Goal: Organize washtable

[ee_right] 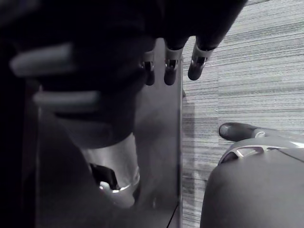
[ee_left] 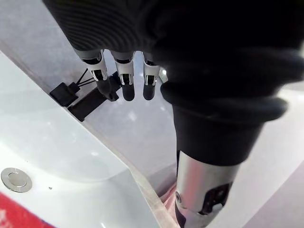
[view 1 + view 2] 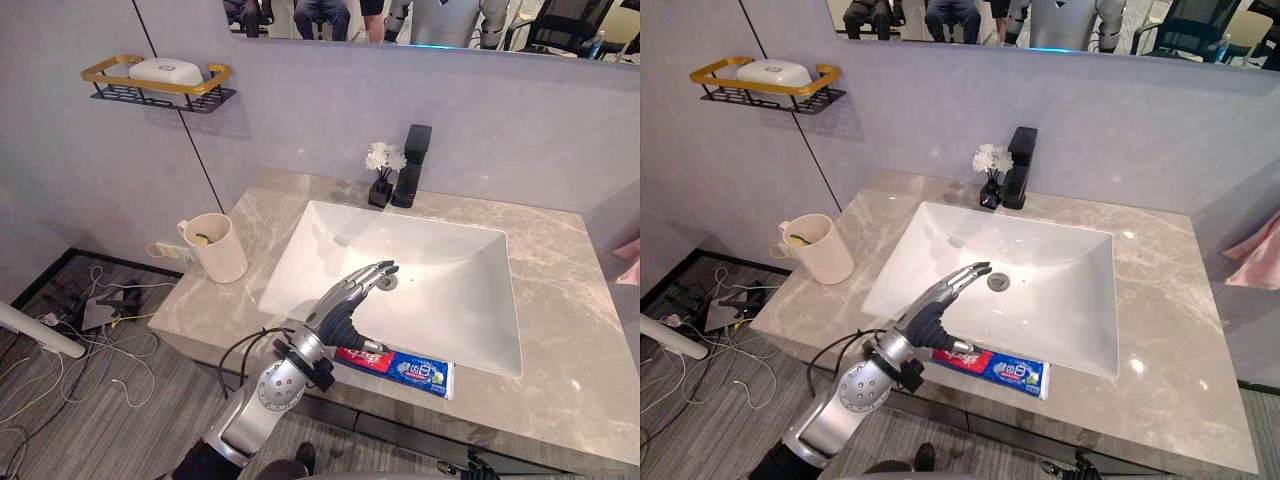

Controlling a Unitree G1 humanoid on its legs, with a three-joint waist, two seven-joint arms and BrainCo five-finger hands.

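A red and blue toothpaste tube (image 3: 405, 367) lies flat on the marble counter's front edge, just before the white sink (image 3: 300, 260). My left hand (image 3: 347, 303) hovers above the tube's red end and reaches out over the basin with straight fingers (image 2: 124, 76); it is open and holds nothing. Its thumb (image 3: 366, 346) is right by the tube's red end. A cream mug (image 3: 218, 247) with something yellow-green inside stands on the counter left of the sink. My right hand (image 1: 168, 64) hangs low beside the dark cabinet front, fingers relaxed and empty.
A black faucet (image 3: 413, 165) and a small black vase of white flowers (image 3: 381, 172) stand behind the basin. The drain (image 3: 388, 281) is in the basin's middle. A gold-rimmed wall shelf (image 3: 112, 72) holds a white soap dish (image 3: 165, 71). Pink cloth (image 3: 630, 262) hangs at the far right.
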